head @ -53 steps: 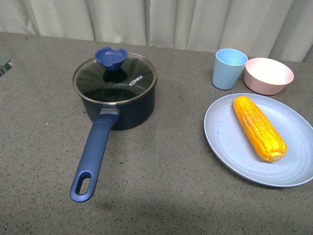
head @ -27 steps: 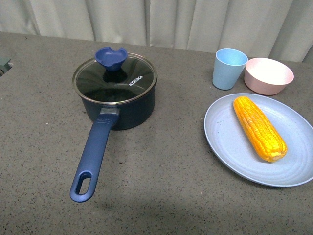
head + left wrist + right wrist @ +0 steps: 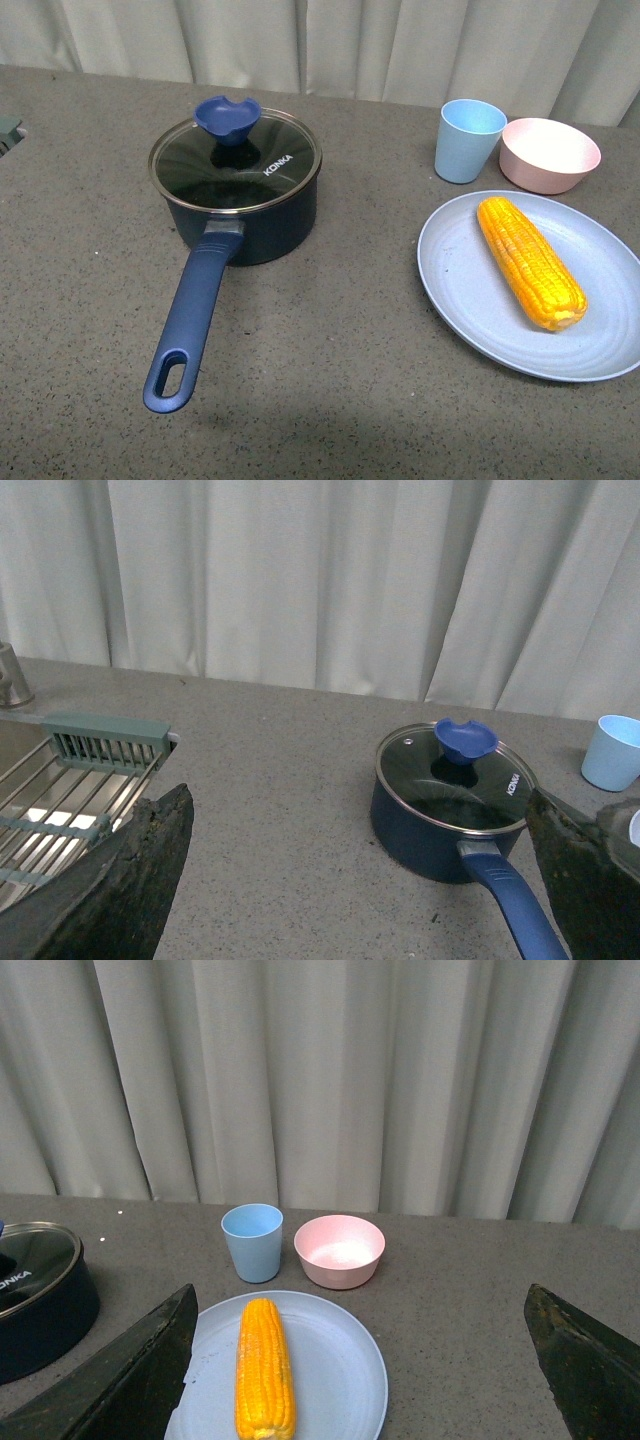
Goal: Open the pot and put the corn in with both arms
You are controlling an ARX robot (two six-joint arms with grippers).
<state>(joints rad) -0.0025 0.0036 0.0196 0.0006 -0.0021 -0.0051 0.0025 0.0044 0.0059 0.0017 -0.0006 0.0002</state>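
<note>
- Nothing's started: left pincer (image 3: 357, 790) gapes empty, with the lidded pot (image 3: 440, 830) ahead of it on the desk (image 3: 280, 780).
- Same for the right pincer (image 3: 360, 1288), corn (image 3: 265, 1370) on a plate (image 3: 345, 1400) just ahead.
- Next up, probably: left grabs the lid knob (image 3: 466, 740).

We read one marking: the word "KONKA", in white capitals, printed on the round glass lid (image 3: 200, 170) of the dark navy saucepan (image 3: 262, 228). In the front view the word runs slantwise near the lid's steel rim, beside the blue knob (image 3: 228, 118). In the right wrist view only its end, "ONKA", shows at the picture's edge. In the left wrist view the print is too small to read with certainty.
</note>
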